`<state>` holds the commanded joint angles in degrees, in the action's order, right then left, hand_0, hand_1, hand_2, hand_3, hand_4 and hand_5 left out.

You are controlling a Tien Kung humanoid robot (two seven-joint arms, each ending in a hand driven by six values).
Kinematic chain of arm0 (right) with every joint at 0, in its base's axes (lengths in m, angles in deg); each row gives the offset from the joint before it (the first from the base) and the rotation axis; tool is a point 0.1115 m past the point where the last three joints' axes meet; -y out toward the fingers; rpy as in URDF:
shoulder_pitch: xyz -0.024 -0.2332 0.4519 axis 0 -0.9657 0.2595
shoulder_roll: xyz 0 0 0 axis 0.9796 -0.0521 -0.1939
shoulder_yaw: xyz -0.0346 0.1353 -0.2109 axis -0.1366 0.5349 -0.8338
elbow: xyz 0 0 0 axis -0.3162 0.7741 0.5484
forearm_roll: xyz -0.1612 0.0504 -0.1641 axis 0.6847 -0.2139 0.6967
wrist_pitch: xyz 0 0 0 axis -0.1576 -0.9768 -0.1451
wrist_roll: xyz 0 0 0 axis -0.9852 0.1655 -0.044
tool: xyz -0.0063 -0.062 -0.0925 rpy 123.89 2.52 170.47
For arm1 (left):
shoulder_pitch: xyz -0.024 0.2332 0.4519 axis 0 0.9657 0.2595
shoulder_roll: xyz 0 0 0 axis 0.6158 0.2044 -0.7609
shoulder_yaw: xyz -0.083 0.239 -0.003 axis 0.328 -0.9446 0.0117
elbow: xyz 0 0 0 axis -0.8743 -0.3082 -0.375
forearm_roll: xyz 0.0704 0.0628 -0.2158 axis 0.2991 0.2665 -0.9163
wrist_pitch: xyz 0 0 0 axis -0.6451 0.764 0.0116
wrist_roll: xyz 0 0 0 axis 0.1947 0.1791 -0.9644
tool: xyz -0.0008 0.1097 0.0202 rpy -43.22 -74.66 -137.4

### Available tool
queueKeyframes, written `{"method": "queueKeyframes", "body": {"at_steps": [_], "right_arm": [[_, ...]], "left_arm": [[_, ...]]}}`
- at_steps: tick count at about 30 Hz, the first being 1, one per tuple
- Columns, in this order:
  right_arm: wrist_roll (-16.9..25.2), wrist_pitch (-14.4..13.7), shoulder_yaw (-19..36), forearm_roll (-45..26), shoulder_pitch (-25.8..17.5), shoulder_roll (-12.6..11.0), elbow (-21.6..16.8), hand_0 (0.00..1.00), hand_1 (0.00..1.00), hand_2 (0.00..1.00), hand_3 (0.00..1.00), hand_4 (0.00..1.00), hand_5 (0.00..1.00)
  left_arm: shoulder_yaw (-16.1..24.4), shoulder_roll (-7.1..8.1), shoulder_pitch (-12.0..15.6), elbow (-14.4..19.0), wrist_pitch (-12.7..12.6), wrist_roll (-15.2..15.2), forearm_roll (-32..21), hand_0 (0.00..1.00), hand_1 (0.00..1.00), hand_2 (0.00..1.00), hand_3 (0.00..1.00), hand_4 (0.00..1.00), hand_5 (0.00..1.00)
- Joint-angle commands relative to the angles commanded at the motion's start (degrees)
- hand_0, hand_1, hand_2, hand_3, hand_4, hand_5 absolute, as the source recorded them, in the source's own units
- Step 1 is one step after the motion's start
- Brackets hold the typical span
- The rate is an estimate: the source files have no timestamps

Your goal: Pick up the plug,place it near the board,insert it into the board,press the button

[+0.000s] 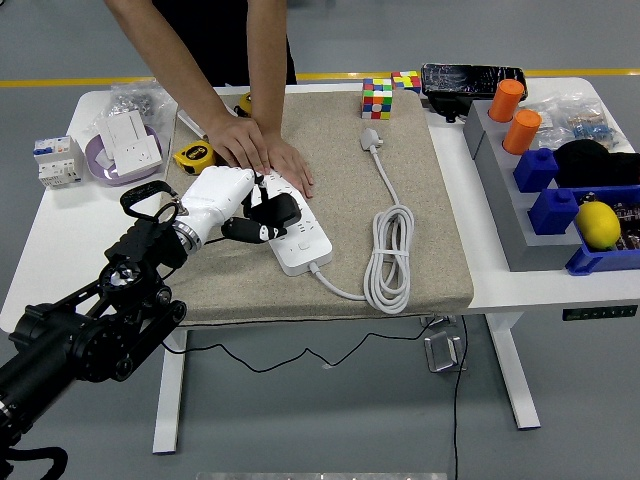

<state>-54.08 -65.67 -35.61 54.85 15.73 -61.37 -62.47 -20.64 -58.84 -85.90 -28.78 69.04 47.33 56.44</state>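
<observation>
Head view: nearest the camera, the black left arm is being extended in from the lower left, its white left hand (225, 200) being held over the left part of the beige mat (420, 270) on the white counter (60, 250). A black plug (272, 213) is being gripped in the curled fingers (245, 228), and it is being held right at the near-middle part of the white power strip (292, 222); whether its pins are seated cannot be told. A thin black cord is being trailed from the hand down over the near edge of the counter. To the right, the strip's own white cable (388, 255) is lying coiled on the mat, its white plug (371, 139) lying farther back. At the far end of the strip, both of the person's hands (258, 152) are being pressed flat on it. Farther still, a colour cube (378, 98) is standing at the far edge of the mat.
</observation>
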Motion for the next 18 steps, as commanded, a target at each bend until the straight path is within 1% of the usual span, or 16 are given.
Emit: {"method": "queueKeyframes", "body": {"at_steps": [5, 7, 13, 18], "right_arm": [[0.0, 0.0, -0.4, -0.2, -0.1, 0.0, 0.1, 0.871, 0.806, 0.768, 0.781, 0.998, 0.833], [0.0, 0.0, -0.5, -0.3, -0.1, -0.1, 0.1, 0.871, 0.806, 0.768, 0.781, 0.998, 0.833], [0.0, 0.0, -0.3, -0.2, 0.0, -0.1, 0.0, 0.871, 0.806, 0.768, 0.781, 0.998, 0.833], [0.0, 0.0, -0.5, -0.2, -0.1, -0.1, 0.0, 0.871, 0.806, 0.768, 0.780, 0.998, 0.833]], "left_arm": [[-0.4, -0.14, -1.0, -1.5, -0.3, 0.2, 0.6, 0.580, 0.460, 0.288, 0.281, 0.469, 0.403], [-0.7, -0.10, -1.4, -2.7, -0.5, 0.5, 0.7, 0.580, 0.460, 0.288, 0.281, 0.469, 0.403], [-0.6, 0.39, -1.0, -3.6, -1.1, 1.0, 0.9, 0.578, 0.461, 0.289, 0.282, 0.473, 0.404], [-0.3, 0.40, -0.9, -4.2, -1.5, 1.2, 1.3, 0.577, 0.465, 0.290, 0.283, 0.476, 0.402]]}}
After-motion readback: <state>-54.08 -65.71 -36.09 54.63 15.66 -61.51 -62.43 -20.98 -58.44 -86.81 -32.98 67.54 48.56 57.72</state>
